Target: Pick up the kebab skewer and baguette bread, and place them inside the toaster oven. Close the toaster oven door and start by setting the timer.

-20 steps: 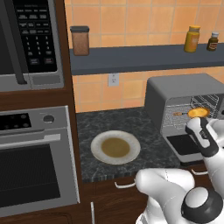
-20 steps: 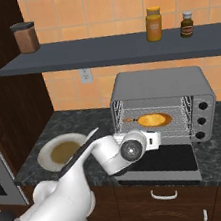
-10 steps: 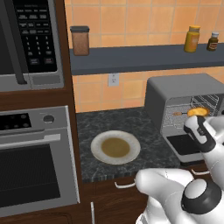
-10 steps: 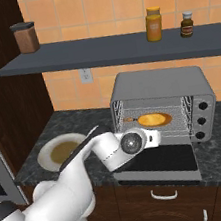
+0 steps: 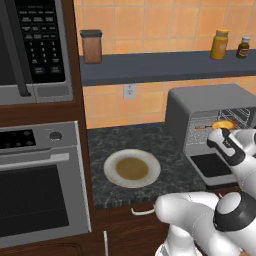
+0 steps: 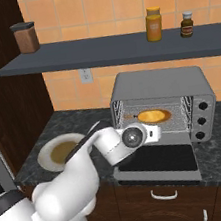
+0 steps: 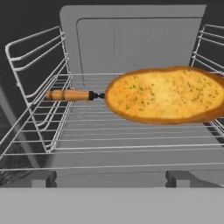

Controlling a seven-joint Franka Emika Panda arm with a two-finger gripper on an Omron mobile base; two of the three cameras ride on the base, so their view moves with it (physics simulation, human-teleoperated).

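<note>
The baguette bread point(image 7: 164, 95) lies on the wire rack at centre-right of the hand view, the kebab skewer point(image 7: 70, 95) poking out at its left, both inside the toaster oven point(image 6: 160, 92); so the loading looks done. The toaster oven door point(image 6: 158, 159) hangs open over the bench point(image 5: 135, 145). The pincer point(image 6: 154, 132) is released, holding nothing. No legible writing.

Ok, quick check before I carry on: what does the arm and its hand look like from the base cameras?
The arm is glossy white, made of rounded, bulbous segments. Its joints are dark: a black cap with a grey centre shows on the wrist, and a dark round joint sits low in the left base view. A black band runs along the forearm. The hand is white with dark trim. No cables or markings show.
</note>
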